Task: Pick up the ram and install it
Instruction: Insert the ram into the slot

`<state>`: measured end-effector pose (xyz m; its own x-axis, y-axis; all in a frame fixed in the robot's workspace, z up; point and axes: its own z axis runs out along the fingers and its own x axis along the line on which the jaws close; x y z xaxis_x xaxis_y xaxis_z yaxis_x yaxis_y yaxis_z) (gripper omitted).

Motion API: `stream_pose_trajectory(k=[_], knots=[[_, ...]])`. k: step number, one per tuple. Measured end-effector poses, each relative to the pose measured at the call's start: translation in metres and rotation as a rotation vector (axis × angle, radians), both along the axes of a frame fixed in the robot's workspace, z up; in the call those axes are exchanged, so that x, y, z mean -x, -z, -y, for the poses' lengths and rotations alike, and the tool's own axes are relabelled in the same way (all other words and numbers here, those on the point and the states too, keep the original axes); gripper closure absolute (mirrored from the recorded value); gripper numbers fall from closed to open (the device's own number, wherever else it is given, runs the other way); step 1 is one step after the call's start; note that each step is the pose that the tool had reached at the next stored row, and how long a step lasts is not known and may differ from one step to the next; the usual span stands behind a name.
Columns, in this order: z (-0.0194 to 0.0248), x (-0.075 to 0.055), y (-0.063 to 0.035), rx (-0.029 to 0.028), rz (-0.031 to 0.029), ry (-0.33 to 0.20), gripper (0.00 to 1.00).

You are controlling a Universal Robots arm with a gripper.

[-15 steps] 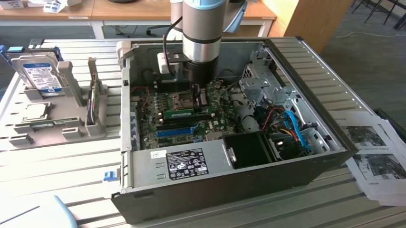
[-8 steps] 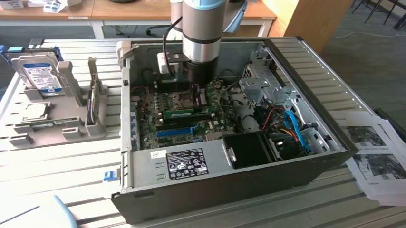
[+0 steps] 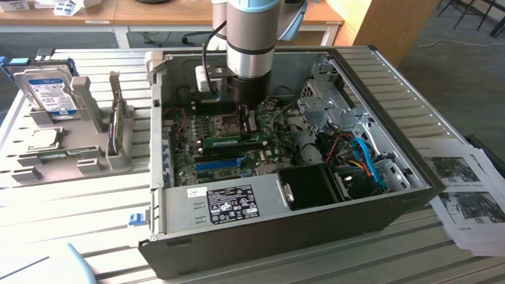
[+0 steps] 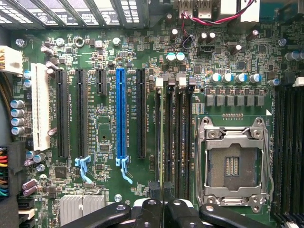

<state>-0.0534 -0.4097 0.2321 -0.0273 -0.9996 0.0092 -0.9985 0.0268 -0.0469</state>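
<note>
In the exterior view, the grey robot arm [image 3: 250, 35] is reaching straight down into the open dark-grey metal computer case [image 3: 394, 89], which is lying on its side on the pale slatted desk [image 3: 79, 207]. The black end effector [image 3: 246, 121] is hanging low over the green motherboard [image 3: 189, 160]. The long, thin green ram stick [image 3: 234, 141] is lying level right under it, just above the bright-blue slot strip [image 3: 219, 164]. Whether the stick is already sitting in a slot cannot be told here. Toward the exterior view's left, a silver hard drive with a blue label [image 3: 49, 92] is standing in a grey moulded holder [image 3: 71, 154]. Toward the exterior view's right, printed paper sheets [image 3: 465, 195] are lying beside the case.

In the wrist view, the end effector [image 4: 164, 209] is keeping its black fingers [image 4: 178, 211] pressed nearly together, and they seem to be pinching the ram [image 4: 163, 142]. The ram is showing edge-on as a thin line among the black memory slots. These slots are running between the blue slot strip [image 4: 121, 114] and the silver metal processor socket [image 4: 232, 164]. A white slot strip [image 4: 40, 107] is sitting at the far side of the motherboard [image 4: 104, 118].
</note>
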Motion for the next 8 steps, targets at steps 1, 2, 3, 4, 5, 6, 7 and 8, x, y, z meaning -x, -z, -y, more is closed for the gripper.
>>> stream_pose_trajectory(k=[1, 2, 3, 4, 5, 6, 7, 8], knots=[[0.0000, 0.0000, 0.0000, 0.0001, 0.0000, 0.000, 0.89], [0.0000, 0.0000, 0.0000, 0.0002, -0.0001, 0.000, 0.89], [0.0000, 0.0000, 0.0002, 0.0001, 0.0000, 0.000, 0.89], [0.0000, 0.0000, 0.0006, -0.0001, 0.0001, 0.000, 0.89], [0.0000, 0.0000, 0.0007, 0.0000, 0.0000, 0.000, 0.89], [0.0000, 0.0000, 0.0007, 0.0001, -0.0001, 0.000, 0.89], [0.0000, 0.0000, 0.0007, 0.0002, 0.0000, 0.000, 0.89], [0.0000, 0.0000, 0.0007, 0.0002, -0.0001, 0.000, 0.89]])
